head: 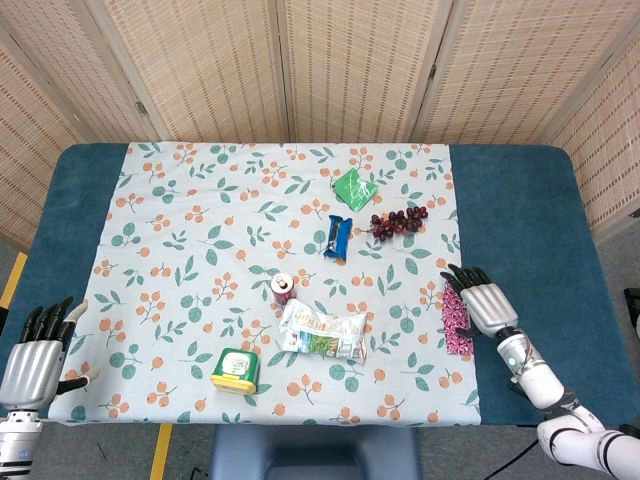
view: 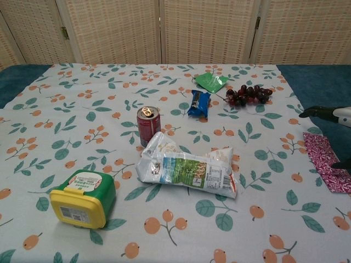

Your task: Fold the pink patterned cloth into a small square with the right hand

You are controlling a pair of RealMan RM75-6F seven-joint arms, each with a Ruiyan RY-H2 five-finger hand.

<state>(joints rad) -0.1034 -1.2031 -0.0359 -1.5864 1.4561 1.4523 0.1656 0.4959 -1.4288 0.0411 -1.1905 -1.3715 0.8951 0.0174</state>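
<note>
- The head view shows both hands; the chest view shows only the fingertips of the right hand (head: 480, 303) at its right edge.
- The left hand (head: 33, 352) holds nothing, fingers apart, off the worktop's (head: 520, 200) near left corner.
- The pink cloth (head: 456, 320) lies flat at the worktop's right side, just beside the right hand.
- The right hand's fingers are spread and hold nothing.
- I cannot tell if the hand touches the cloth.
</note>
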